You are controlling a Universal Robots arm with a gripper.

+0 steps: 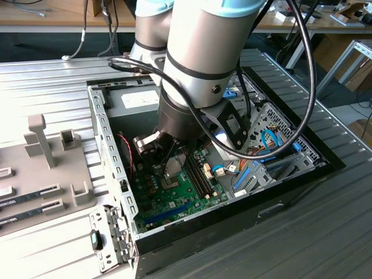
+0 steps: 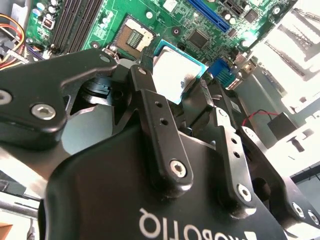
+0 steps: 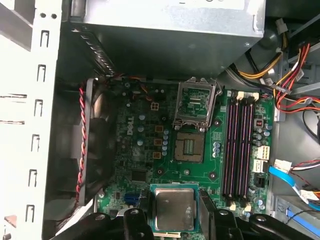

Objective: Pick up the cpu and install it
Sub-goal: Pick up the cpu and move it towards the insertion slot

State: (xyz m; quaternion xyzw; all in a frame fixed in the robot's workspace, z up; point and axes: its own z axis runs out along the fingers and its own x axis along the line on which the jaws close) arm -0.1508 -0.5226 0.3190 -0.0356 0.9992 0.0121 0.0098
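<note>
Clamping the cpu [image 3: 174, 208] by its edges, the end effector [image 2: 175, 82] hangs above the motherboard [image 3: 145, 150].

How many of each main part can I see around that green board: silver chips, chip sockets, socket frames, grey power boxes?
cpu (silver chip), gripped by the gripper: 1
empty socket: 1
socket frame, swung open: 1
power supply box: 1
Total: 4
</note>
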